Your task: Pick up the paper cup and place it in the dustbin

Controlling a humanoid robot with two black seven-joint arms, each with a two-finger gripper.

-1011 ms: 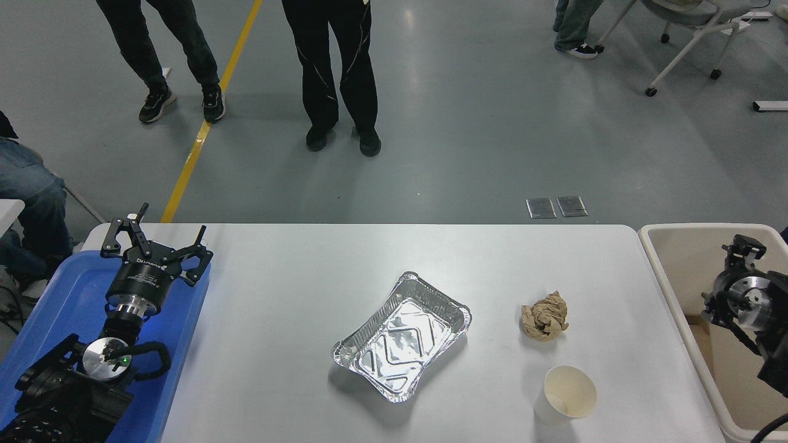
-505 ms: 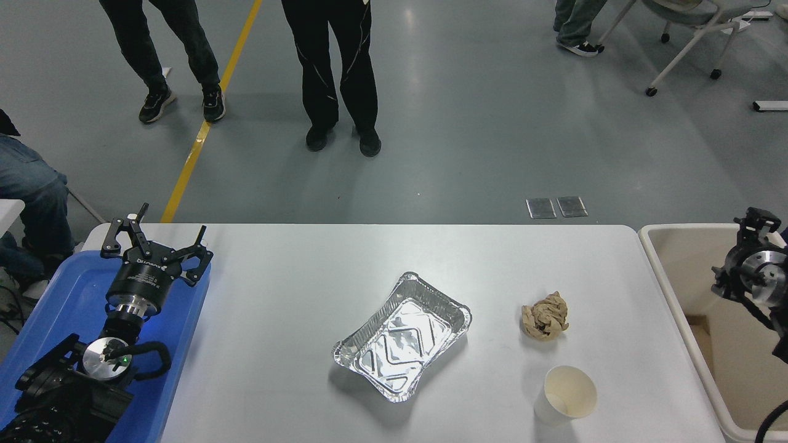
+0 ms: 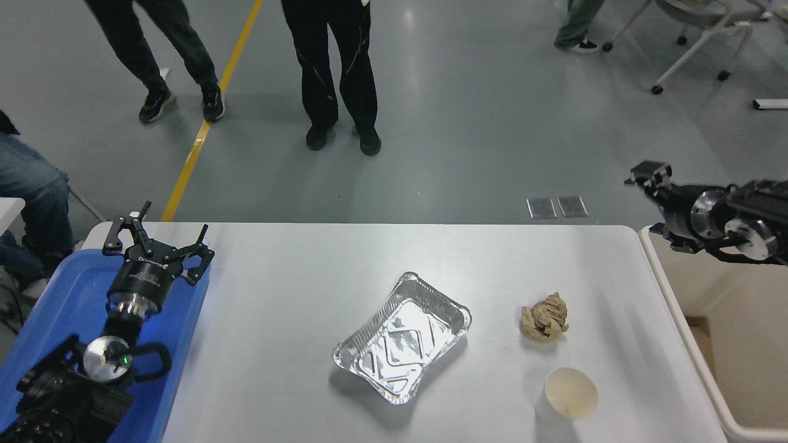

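The paper cup (image 3: 570, 397) stands upright on the white table near its front right, with its cream inside showing. The dustbin (image 3: 691, 351) stands off the table's right edge, partly cut off by the picture. My right gripper (image 3: 647, 175) is held high over the dustbin's far left corner, pointing left, far behind the cup; it carries nothing that I can see. My left gripper (image 3: 160, 239) is open and parked over the blue tray at the lower left.
A crumpled brown paper ball (image 3: 545, 315) lies just behind the cup. A foil tray (image 3: 431, 287) sits mid-table. A blue plastic tray (image 3: 55, 307) lies under the left arm. People stand beyond the table's far side, and one sits at the far left.
My right arm has risen out of the dustbin and swung up and to the left, to above the bin's far left corner. The cup and left arm have not moved.
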